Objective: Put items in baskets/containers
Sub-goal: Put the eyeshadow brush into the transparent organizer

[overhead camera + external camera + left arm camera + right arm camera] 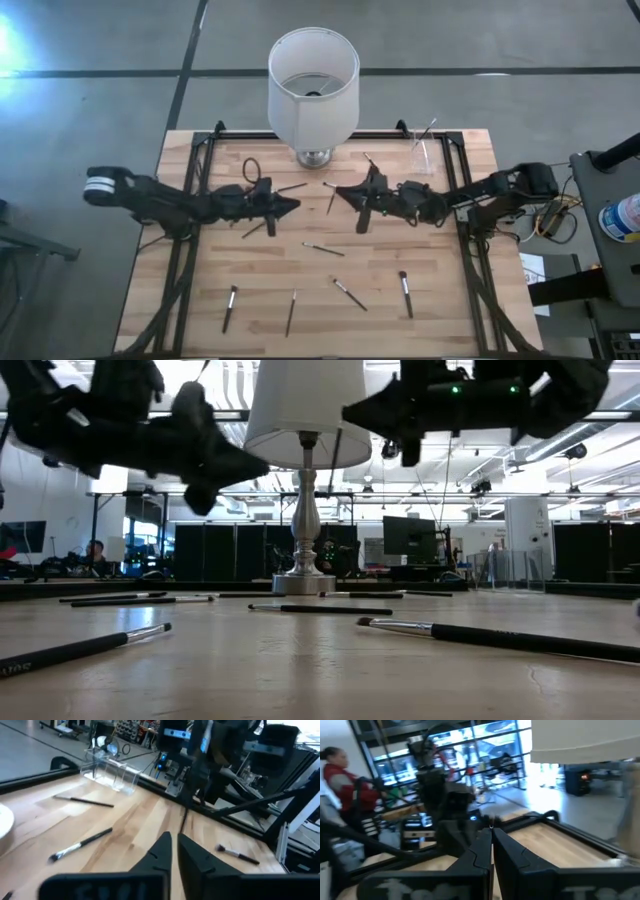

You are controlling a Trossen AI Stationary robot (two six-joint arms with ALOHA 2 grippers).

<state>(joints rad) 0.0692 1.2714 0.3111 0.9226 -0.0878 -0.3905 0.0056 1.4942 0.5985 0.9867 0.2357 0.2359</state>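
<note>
Several thin dark-handled brushes lie flat on the wooden table, among them one [323, 249] in the middle, one [349, 294] and one [406, 293] toward the near edge. The small clear cup [422, 155] stands at the far right with a brush [428, 128] sticking out of it. My left gripper [296, 205] hovers level above the table's middle, pointing right, its fingers a narrow slit apart with nothing between them. My right gripper [337, 190] hovers facing it, shut, with a thin dark brush between its fingers.
A big white lampshade [313, 85] on a metal base [313, 157] stands at the middle of the far edge. A black loop [250, 168] lies just left of the lamp's base. More brushes [229, 308] [291, 312] lie near the front edge. Black frame rails [180, 250] run along both table sides.
</note>
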